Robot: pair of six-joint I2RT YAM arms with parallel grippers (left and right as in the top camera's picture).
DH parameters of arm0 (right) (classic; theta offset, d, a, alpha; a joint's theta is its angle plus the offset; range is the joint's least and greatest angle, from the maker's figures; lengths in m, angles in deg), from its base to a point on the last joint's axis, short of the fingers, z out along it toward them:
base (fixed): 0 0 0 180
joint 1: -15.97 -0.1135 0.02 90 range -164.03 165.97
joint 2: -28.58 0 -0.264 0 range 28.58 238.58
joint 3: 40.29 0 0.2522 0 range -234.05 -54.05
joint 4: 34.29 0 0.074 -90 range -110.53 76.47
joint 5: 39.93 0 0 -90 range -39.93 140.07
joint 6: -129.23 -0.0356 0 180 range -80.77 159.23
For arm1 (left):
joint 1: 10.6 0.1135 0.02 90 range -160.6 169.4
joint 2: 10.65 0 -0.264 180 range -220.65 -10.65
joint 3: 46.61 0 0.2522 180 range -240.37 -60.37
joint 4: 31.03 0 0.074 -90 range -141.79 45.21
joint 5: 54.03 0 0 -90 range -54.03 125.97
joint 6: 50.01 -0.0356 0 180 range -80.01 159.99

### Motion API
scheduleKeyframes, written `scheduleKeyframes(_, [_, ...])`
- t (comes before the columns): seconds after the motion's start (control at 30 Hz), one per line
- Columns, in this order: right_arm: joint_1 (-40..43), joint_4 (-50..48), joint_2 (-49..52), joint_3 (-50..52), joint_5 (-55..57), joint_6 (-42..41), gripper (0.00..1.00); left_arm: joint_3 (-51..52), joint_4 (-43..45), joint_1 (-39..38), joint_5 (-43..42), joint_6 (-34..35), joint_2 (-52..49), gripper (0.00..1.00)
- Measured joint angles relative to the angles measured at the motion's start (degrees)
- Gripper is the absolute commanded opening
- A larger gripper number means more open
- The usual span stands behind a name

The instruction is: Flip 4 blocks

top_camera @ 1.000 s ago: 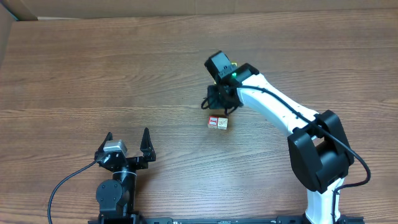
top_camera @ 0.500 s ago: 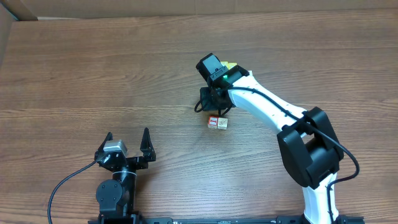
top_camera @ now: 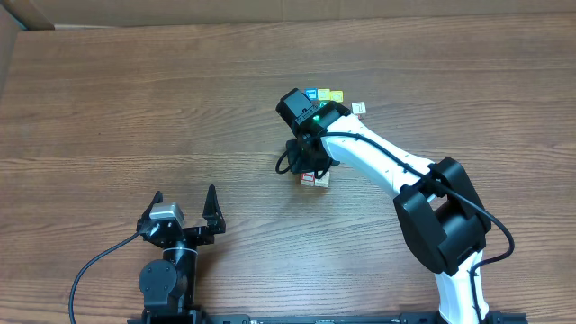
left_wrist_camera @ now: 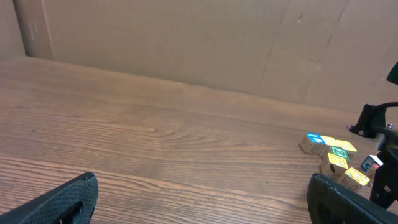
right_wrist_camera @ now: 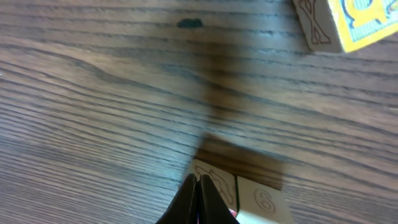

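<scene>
Overhead view is showing the left gripper (top_camera: 184, 198) resting at the near-left part of the wooden table (top_camera: 108, 108). Its two fingers are standing wide apart and they are holding nothing. In the left wrist view these fingers (left_wrist_camera: 59, 200) are appearing as dark shapes in the two lower corners, and a cardboard wall (left_wrist_camera: 186, 43) is rising behind the table.

Going right, near the middle of the table, the right gripper (top_camera: 307, 169) is reaching down over two blocks (top_camera: 316, 179). The blocks are lying side by side, touching each other, and the gripper is partly covering them. In the right wrist view its fingertips (right_wrist_camera: 194, 198) are pressed together into one dark point, with nothing clamped between them. This point is meeting the edge of the left block of the pair; if it is pushing on it, I cannot tell.

Behind the gripper, a short row of coloured cubes (top_camera: 324, 94) is sitting well apart from the blocks. Further right, a small pale cube (top_camera: 358, 107) is lying alone, and its marks are too small to read.
</scene>
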Motion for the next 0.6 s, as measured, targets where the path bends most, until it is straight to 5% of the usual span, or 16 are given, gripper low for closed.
scheduleKeyframes(0.6, [0.0, -4.0, 0.0, 0.0, 1.4, 0.3, 0.04, 0.0, 0.0, 0.0, 0.0, 0.0, 0.0, 1.0])
